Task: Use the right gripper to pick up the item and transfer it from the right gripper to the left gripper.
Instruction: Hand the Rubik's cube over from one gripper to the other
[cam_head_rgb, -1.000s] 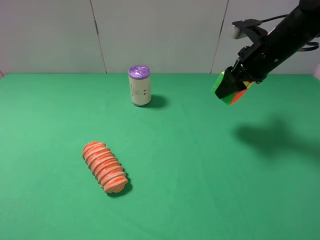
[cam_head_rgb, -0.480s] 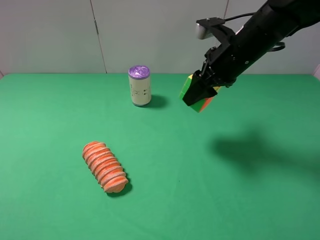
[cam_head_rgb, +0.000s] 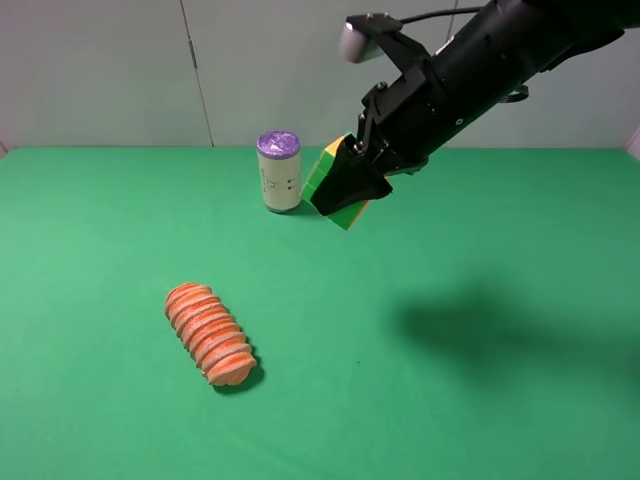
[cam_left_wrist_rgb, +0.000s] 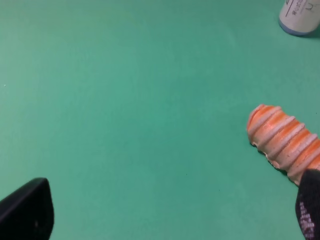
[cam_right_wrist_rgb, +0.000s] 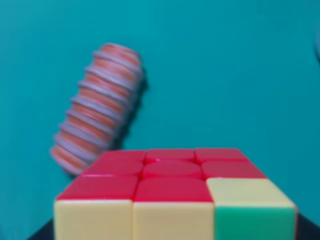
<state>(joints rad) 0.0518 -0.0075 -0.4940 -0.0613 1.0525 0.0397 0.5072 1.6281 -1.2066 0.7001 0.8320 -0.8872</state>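
Observation:
The puzzle cube, showing green and yellow faces, is clamped in my right gripper and held in the air just right of the purple-lidded can. The black right arm reaches in from the upper right. In the right wrist view the cube fills the foreground with red, yellow and green squares. My left gripper shows only in the left wrist view. Its two black fingertips stand wide apart over bare green cloth, with nothing between them. The left arm is out of the exterior high view.
A purple-lidded can stands at the back centre, close to the held cube; it also shows in the left wrist view. A ridged orange loaf lies front left, beside the left gripper's fingertip. Green cloth covers the table.
My right gripper has carried the cube leftward and slightly up, from the far right to just beside the can. The loaf and can have not moved.

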